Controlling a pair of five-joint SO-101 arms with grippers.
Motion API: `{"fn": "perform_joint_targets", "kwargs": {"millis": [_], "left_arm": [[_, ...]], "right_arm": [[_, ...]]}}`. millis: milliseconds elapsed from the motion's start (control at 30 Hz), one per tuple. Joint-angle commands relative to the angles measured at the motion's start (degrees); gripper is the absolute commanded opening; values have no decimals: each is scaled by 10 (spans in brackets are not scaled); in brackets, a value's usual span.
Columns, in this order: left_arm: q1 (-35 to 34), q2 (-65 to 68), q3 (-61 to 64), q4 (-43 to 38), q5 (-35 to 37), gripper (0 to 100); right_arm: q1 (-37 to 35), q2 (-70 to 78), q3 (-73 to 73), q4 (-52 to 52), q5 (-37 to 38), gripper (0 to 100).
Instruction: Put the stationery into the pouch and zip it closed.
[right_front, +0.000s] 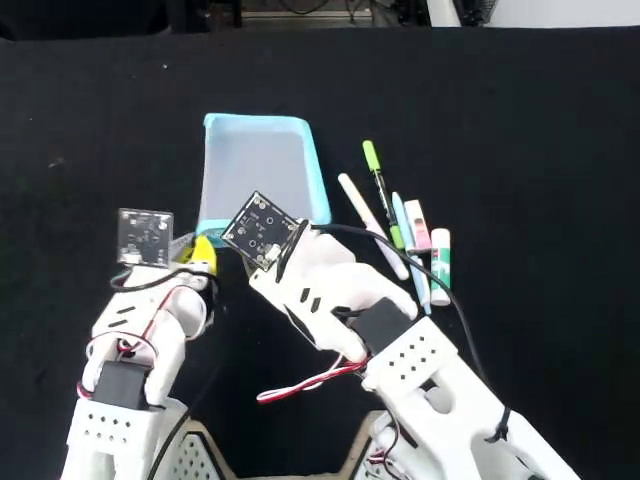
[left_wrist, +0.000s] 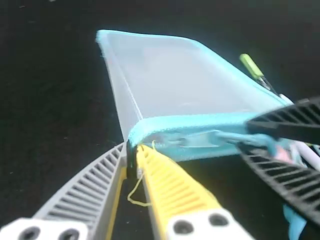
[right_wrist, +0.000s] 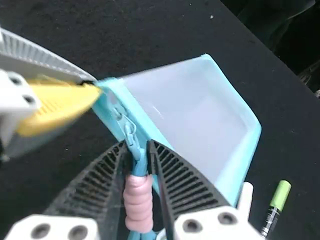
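**Left gripper** (left_wrist: 132, 151): one grey and one yellow finger, closed on the corner of the pouch at its 7 o'clock in the high view.

**Translucent rectangular pouch with light blue trim** (right_front: 258, 165): held tilted up off the black table (right_front: 520, 120), left of centre, with its zipper edge toward the arms.

**Right gripper** (right_wrist: 136, 149): black ribbed fingers clamped on the light blue zipper pull (right_wrist: 138, 162) at the pouch's 6 o'clock edge, near the left gripper. A pink ridged tag (right_wrist: 136, 200) sits between the fingers behind the pull.

**Stationery**: on the table at the pouch's 3 o'clock, outside it and lying close together.
- green-capped pen (right_front: 377, 178)
- white pen (right_front: 362, 212)
- light blue pen (right_front: 404, 222)
- pink-and-white stick (right_front: 417, 225)
- white stick with a green end (right_front: 440, 262)
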Motion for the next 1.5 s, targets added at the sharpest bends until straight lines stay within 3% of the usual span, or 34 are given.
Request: {"fn": "perform_joint_targets", "kwargs": {"millis": [0,133,267,567,933,1100,1233,1400,1467], "left_arm": [[-66,-2,-30,-9,14,30],[-107,-2,-56,-4,37,30],[-111,0,-116,67,36,30],[-115,4,-248,178,-32,30],[-127,23,-338,258,-74,29],[-185,138,-423,273,-74,29],[-185,285,-543,347,-74,32],[-189,462,-701,474,-75,209],[-187,516,-752,523,-95,229]], "right_arm": [[52,-16,-19,-10,1,11],[84,-16,-29,-10,-2,11],[98,-16,-42,4,-4,11],[118,-15,-163,143,-38,11],[118,-11,-335,316,13,11],[115,-10,-346,334,14,11],[115,-9,-343,335,14,11],[115,26,-346,351,13,11],[114,44,-346,350,11,11]]}}
